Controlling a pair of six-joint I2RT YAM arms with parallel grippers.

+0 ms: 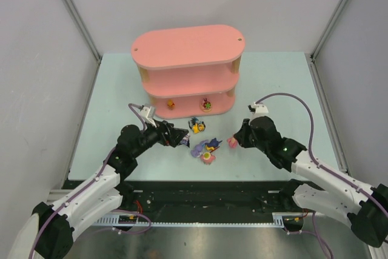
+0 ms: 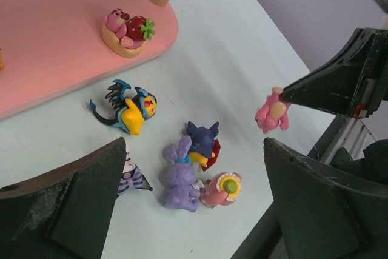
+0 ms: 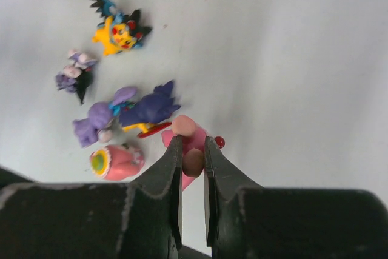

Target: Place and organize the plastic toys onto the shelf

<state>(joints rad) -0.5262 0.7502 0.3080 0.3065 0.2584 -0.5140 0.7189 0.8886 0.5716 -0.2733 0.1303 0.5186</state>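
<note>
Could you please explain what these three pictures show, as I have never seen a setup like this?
These are two robot arms bolted to a table. One picture looks down from above and behind them; the other two come from cameras on each wrist. At the far side stands a pink shelf with two toys already on its bottom board. More small plastic toys lie on the table in front: a yellow figure with blue wings, a purple rabbit, a dark blue figure and a round pink one. The right hand is pinching a pink figurine. The left hand is wide open, holding nothing.
</note>
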